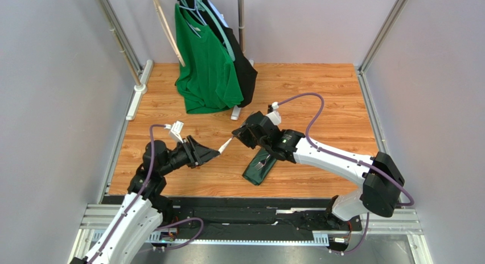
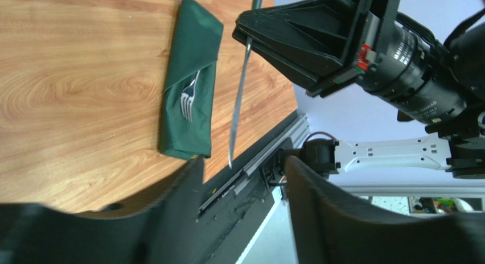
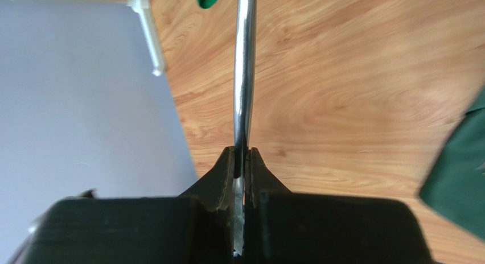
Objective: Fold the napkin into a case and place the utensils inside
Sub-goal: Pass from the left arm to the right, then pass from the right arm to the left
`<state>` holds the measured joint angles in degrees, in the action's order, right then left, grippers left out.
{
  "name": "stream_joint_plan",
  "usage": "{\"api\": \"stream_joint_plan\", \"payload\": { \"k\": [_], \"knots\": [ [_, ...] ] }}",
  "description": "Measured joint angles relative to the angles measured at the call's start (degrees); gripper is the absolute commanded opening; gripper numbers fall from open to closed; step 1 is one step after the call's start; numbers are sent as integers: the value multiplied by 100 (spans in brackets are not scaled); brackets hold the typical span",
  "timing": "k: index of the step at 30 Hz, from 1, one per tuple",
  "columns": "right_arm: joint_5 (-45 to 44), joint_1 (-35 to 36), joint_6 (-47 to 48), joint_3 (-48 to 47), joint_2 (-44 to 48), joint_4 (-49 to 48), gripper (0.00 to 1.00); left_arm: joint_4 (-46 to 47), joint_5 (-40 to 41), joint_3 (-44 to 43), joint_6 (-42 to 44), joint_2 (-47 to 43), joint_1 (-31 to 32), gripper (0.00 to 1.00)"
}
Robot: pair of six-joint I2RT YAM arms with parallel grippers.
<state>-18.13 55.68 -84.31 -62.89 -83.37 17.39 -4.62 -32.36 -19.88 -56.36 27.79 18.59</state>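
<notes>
The napkin lies folded as a narrow dark green case [image 1: 260, 166] [image 2: 190, 87] on the wooden table, with a silver fork [image 2: 188, 99] tucked in its pocket. My right gripper [image 1: 242, 135] [image 3: 243, 153] is shut on the middle of a slim silver knife [image 1: 226, 144] [image 3: 245, 65] [image 2: 239, 99], held in the air left of the case. My left gripper [image 1: 213, 153] [image 2: 243, 161] is open. Its fingers [image 2: 171, 218] stand apart on either side of the knife's free tip and do not touch it.
A bright green T-shirt [image 1: 208, 65] and a black garment [image 1: 246, 73] hang from a rack at the back. The rack's white foot [image 1: 237, 112] stands just behind the right gripper. A black rail [image 1: 239, 215] runs along the table's near edge. Grey walls enclose both sides.
</notes>
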Motion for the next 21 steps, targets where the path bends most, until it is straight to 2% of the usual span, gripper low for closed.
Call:
{"api": "stream_joint_plan", "payload": {
  "k": [2, 4, 6, 7, 9, 11, 14, 21],
  "knots": [
    [94, -168, 476, 33, 28, 111, 0, -516, -146, -376, 293, 232, 0, 67],
    [275, -363, 922, 42, 31, 177, 0, -831, -321, -745, 634, 470, 0, 58],
    [448, -505, 1257, 116, 59, 192, 0, -890, -527, -929, 811, 649, 0, 54],
    [518, -568, 1388, 199, 94, 201, 0, -868, -649, -981, 876, 778, 0, 44],
    [640, -608, 1523, 374, 197, 234, 0, -743, -929, -994, 916, 1123, 0, 36],
    [750, -601, 1565, 529, 317, 262, 0, -503, -1228, -953, 883, 1661, 2, 37],
    [857, -595, 1537, 697, 472, 251, 0, -50, -1362, -800, 723, 2293, 129, 45],
    [883, -595, 1296, 918, 739, 199, 0, 763, -1360, -776, 415, 2669, 837, 47]
  ]
}}
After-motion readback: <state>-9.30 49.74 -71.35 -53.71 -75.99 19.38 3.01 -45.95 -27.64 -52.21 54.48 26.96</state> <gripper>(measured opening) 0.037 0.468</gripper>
